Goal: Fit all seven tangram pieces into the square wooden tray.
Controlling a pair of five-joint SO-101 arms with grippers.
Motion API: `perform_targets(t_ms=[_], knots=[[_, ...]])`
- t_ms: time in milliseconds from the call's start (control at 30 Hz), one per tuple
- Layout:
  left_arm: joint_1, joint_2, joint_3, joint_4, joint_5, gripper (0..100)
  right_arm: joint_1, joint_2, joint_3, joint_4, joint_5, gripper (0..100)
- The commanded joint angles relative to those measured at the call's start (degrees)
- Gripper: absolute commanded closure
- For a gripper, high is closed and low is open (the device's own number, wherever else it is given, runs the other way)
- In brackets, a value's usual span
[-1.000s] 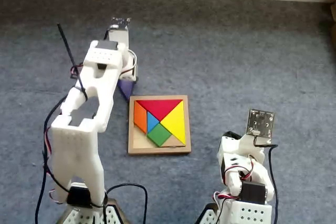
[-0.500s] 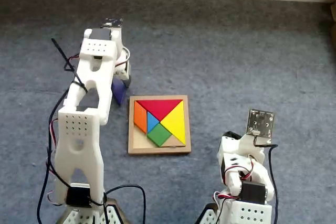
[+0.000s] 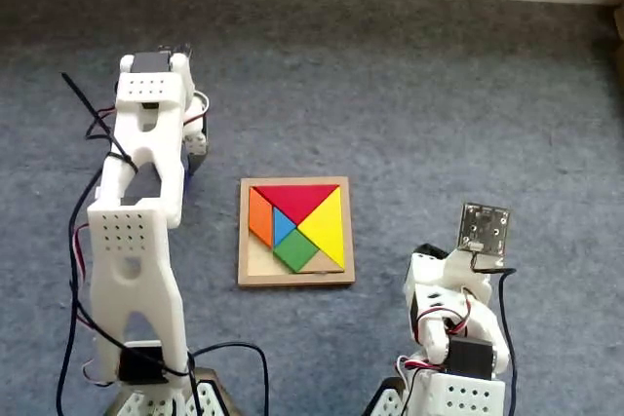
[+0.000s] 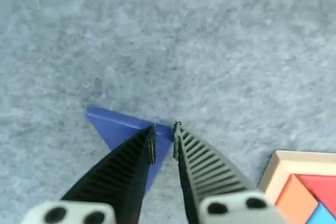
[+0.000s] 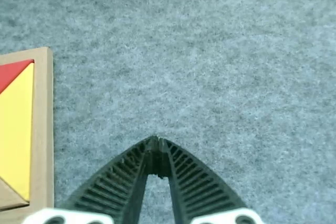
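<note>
The square wooden tray [image 3: 243, 241] lies mid-table with red [image 3: 297, 200], orange [image 3: 260, 218], small blue [image 3: 283, 229], green [image 3: 295, 251] and yellow [image 3: 327, 231] pieces in it. Bare wood shows along its near side. A blue triangle [image 4: 118, 127] sits left of the tray, and my left gripper [image 4: 164, 129] is shut on its edge. From above, only a blue sliver [image 3: 188, 170] peeks from under the left arm [image 3: 146, 163]. The tray corner [image 4: 281, 160] appears beside that gripper. My right gripper [image 5: 157, 142] is shut over bare carpet, right of the tray rim [image 5: 48, 129].
Grey carpet covers the whole surface. The right arm [image 3: 453, 338] is folded low at the near right, with its camera board [image 3: 485, 229] raised. Cables [image 3: 83, 133] hang off the left arm. Open carpet lies behind and to the right of the tray.
The left arm has swung leftward, away from the tray, and the blue triangle has gone with it. The right arm has stayed still.
</note>
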Motion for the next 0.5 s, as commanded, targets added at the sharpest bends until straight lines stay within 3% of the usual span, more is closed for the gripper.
perform_targets(t_ms=[0,67,467], knots=[[-0.57,-5.76,-0.57,1.23,0.09,95,0.57,0.22,6.29,-0.84,-0.18,99.4],[-0.75,-6.73,-0.57,1.23,0.09,100,0.57,0.22,6.29,-0.84,-0.18,99.4],[-0.92,-13.85,6.20,1.14,0.09,100,0.57,0.22,6.29,-0.84,-0.18,99.4]])
